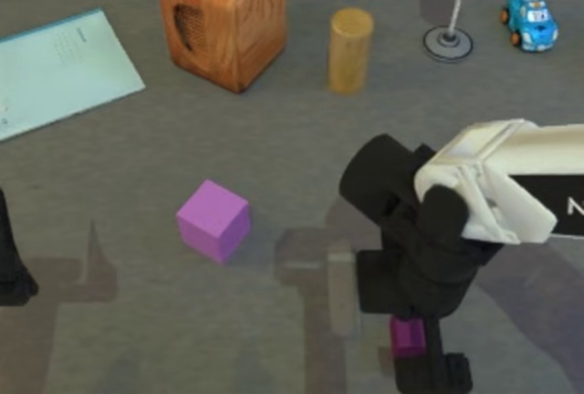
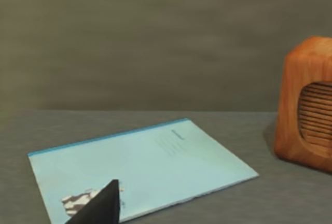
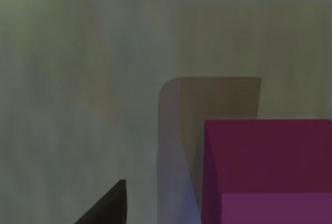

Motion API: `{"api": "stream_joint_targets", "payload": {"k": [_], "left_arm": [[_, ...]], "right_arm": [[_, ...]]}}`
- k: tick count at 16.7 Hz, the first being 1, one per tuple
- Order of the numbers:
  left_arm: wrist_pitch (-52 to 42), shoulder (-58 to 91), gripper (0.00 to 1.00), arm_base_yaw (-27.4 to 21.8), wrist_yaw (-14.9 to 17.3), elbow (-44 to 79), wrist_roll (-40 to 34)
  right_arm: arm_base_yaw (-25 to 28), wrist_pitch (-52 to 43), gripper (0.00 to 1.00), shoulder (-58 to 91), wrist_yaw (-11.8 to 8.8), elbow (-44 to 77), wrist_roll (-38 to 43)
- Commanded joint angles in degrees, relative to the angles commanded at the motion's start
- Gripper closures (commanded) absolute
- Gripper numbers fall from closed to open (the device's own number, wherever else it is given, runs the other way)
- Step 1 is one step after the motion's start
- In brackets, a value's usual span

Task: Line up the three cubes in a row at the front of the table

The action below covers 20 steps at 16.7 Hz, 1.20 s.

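Front right of table (image 1: 301,148): my right claw (image 1: 415,344) sits over small magenta cube (image 1: 408,336); can't tell if pinching. Violet cube (image 1: 213,220) mid-table. Judge: seat flat, square w/ front edge. Left arm parked at left edge.

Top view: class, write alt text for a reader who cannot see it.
The right arm's pincer reaches down at the table's front right over a small dark magenta cube. A violet-pink cube sits left of centre; an orange wooden block, yellow cylinder, turquoise paper and blue toy car line the back. The left arm is parked at the left edge.
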Motion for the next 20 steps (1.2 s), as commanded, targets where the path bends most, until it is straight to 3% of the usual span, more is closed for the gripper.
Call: {"api": "stream_joint_targets", "payload": {"k": [4,11,20], "left_arm": [[0.0,0.0,0.0,0.0,0.0,0.0,0.0],[0.0,0.0,0.0,0.0,0.0,0.0,0.0],[-4.08,5.91,0.0,-2.01,0.16,5.95,0.35]], "right_arm": [[-0.14,-2.36,0.0,-0.89,0.0,1.76,0.0],[0.11,-15.66,0.0,-6.19,-0.03,9.44,-0.49],[-2.77,-11.53,0.0,-11.38,-0.71,5.77,1.54]]}}
